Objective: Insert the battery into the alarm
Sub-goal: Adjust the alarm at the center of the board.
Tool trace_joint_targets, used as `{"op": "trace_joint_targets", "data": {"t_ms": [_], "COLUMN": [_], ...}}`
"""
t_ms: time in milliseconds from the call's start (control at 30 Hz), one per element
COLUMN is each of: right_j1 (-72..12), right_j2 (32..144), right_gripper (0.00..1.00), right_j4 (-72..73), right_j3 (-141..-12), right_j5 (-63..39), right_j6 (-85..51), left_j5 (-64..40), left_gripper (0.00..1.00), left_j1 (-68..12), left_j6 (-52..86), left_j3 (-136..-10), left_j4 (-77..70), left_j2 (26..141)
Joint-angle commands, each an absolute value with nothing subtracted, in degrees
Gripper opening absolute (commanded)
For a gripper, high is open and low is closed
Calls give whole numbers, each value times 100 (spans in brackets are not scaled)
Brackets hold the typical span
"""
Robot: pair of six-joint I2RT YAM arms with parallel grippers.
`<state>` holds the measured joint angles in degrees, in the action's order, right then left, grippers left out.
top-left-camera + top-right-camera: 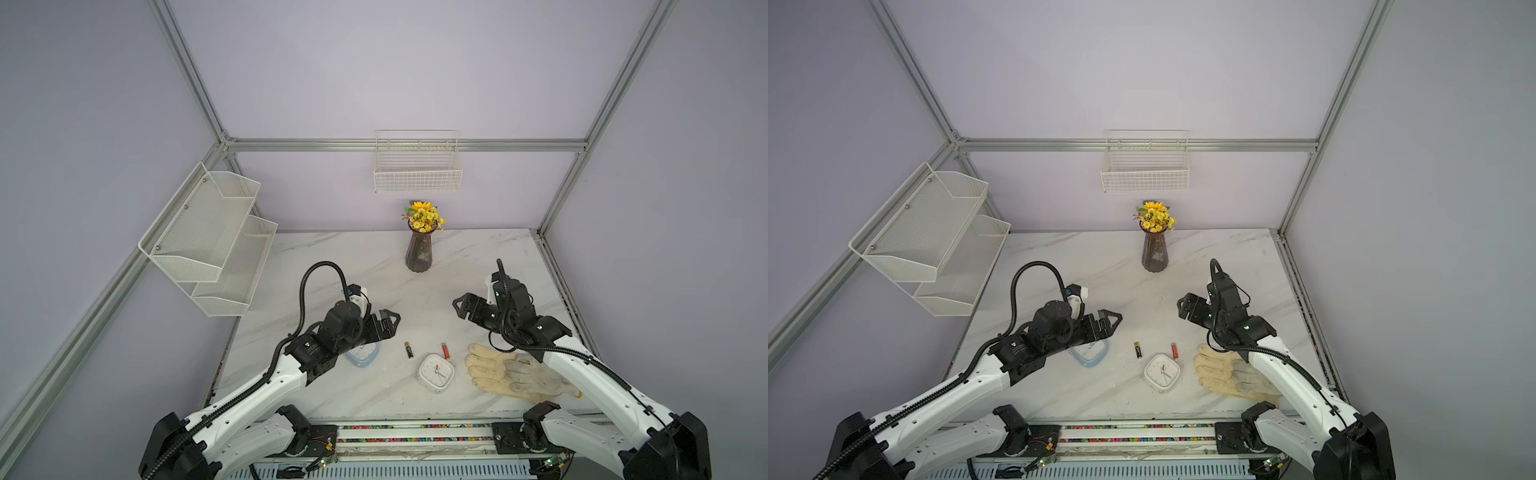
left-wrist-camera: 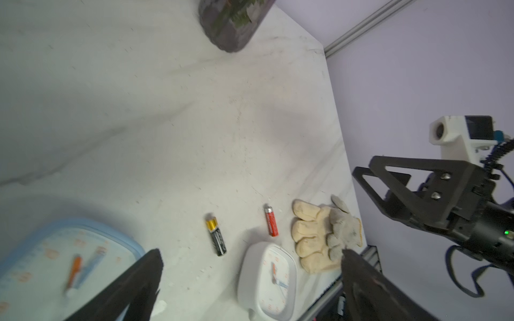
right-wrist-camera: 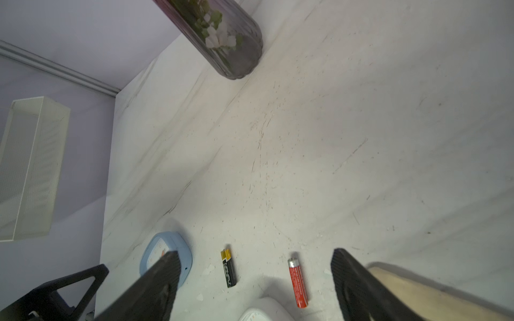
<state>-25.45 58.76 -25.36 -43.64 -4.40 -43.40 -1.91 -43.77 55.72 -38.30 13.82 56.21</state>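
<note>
Holding nothing: left fingers [image 2: 139,283] spread wide, raised by the blue alarm [image 1: 362,358]; right fingers [image 3: 162,275] apart and empty, near the glove [image 1: 511,372]. Flat on the table [image 1: 353,266]: black battery [image 1: 409,349] between the alarms, red battery [image 1: 445,351] just beside the white alarm [image 1: 435,372]. Could easily pair the wrong cell and clock. Both alarms face-up, no compartment showing. Could also roll a battery away with an off-centre pinch.

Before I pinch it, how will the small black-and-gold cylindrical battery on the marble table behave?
The black-and-gold cylindrical battery lies on its side on the smooth marble table, so a sideways nudge would probably roll it. Its rigid, glossy round casing might squirt from an off-centre pinch.
</note>
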Motion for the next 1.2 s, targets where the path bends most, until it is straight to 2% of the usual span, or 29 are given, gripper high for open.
{"op": "trace_joint_targets", "data": {"t_ms": [0,100,200,300,700,933,1167], "right_j1": [-2919,-3202,-3414,-3473,-3860,-4292,-4572], "right_j2": [5623,5608,5759,6060,6235,6263,6418], "right_gripper": [79,71,69,56,55,52,48], "right_j4": [-2905,-2845,-2870,-2722,-2206,-2021,-1726], "right_j3": [-4127,-3906,-3777,-3652,-3078,-2893,-2795], "right_j5": [-209,-176,-113,-234,-477,-471,-416], "right_j6": [-5025,-5140,-5078,-5113,-5135,-5342,-5602], "left_j5": [530,757,867,852,449,524,981], "left_gripper": [100,100,100,100,98,89,81], "left_j1": [-5212,-5867,-6346,-6574,-6800,-7013,-7058], "left_j6": [7201,8095,8774,9236,9882,10102,10028], "left_j3": [-3547,-3173,-2905,-2755,-2450,-2327,-2173], "left_j4": [1003,615,257,-39,-2146,-3116,-3345], "left_j2": [5372,5468,5696,6020,7685,8507,8543]}}
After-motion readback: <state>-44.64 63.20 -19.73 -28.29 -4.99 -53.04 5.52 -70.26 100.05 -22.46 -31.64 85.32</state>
